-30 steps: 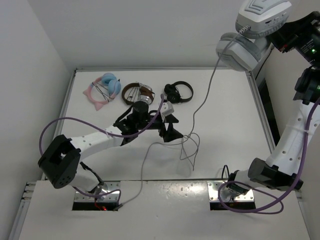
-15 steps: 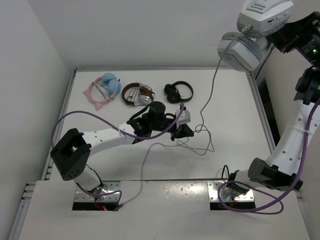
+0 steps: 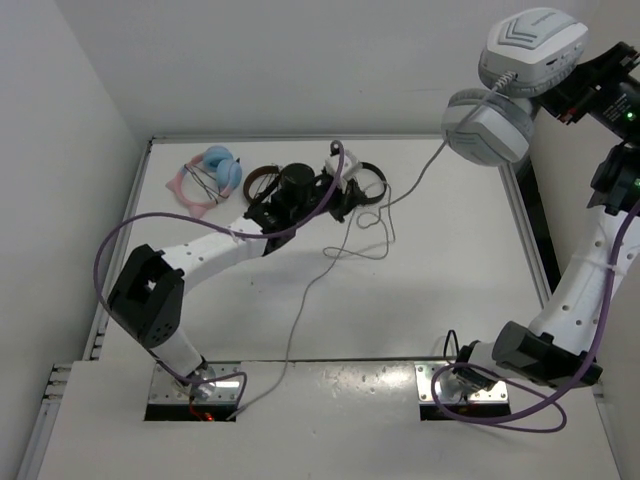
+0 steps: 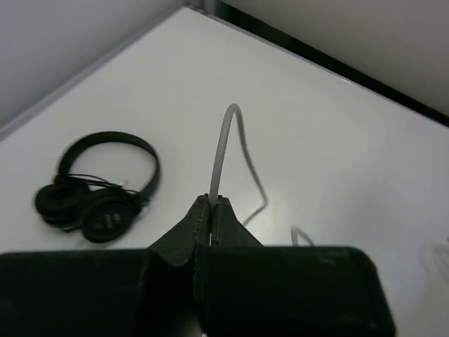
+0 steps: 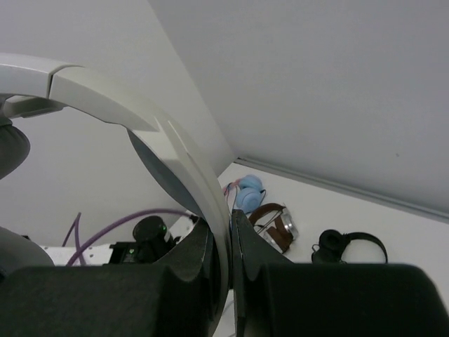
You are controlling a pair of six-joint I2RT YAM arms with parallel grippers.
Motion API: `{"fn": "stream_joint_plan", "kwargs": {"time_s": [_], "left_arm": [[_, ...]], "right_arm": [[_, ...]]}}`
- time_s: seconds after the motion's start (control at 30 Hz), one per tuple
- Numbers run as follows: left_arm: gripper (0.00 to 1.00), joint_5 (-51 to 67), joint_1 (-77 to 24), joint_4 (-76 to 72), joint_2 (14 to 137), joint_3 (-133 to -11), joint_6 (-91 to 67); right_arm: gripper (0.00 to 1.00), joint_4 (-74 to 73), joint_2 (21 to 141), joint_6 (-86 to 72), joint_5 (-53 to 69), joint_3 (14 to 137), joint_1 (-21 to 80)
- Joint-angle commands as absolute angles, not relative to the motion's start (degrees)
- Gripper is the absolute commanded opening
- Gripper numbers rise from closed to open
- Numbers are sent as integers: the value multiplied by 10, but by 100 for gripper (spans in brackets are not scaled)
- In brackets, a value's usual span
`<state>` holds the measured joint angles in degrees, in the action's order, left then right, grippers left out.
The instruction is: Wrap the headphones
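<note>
The large white headphones (image 3: 520, 70) hang high at the back right, and my right gripper (image 3: 562, 86) is shut on their headband (image 5: 184, 163), which passes between its jaws. From the upper ear cup the thin grey cable (image 3: 415, 178) runs down and left to my left gripper (image 3: 345, 198), which is shut on it near the back of the table. In the left wrist view the cable (image 4: 219, 151) rises from the closed jaws and bends away. Past the grip, the cable loops on the table (image 3: 368, 238) and trails toward the near edge (image 3: 291, 335).
A pink-and-blue pair (image 3: 207, 177), a brown-and-silver pair (image 3: 262, 184) and a small black pair (image 4: 98, 188) lie along the back of the table, right beside the left gripper. The raised table rim (image 3: 520, 215) runs along the right and back.
My left gripper has shut on the cable and carried it from mid-table to the back, beside the black pair. The headphones have turned a little in the right gripper.
</note>
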<state>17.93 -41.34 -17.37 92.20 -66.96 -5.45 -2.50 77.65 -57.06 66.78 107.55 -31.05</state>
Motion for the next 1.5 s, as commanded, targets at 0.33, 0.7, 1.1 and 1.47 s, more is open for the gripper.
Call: {"fn": "stream_joint_plan", "kwargs": {"time_s": [0.33,0.7,1.1,1.47], "left_arm": [[0,54,-406,-64,900,-637,-38],[1,225,-358,147,657,-447,162],[78,190,-322,66,602,-395,166],[81,400,-384,-27,718,-425,131]], "right_arm": [[0,120,766,-717,691,1140,-336],[0,114,782,-717,636,1114,-412],[0,58,806,-685,641,1109,-360],[0,-25,823,-654,615,1159,-344]]}}
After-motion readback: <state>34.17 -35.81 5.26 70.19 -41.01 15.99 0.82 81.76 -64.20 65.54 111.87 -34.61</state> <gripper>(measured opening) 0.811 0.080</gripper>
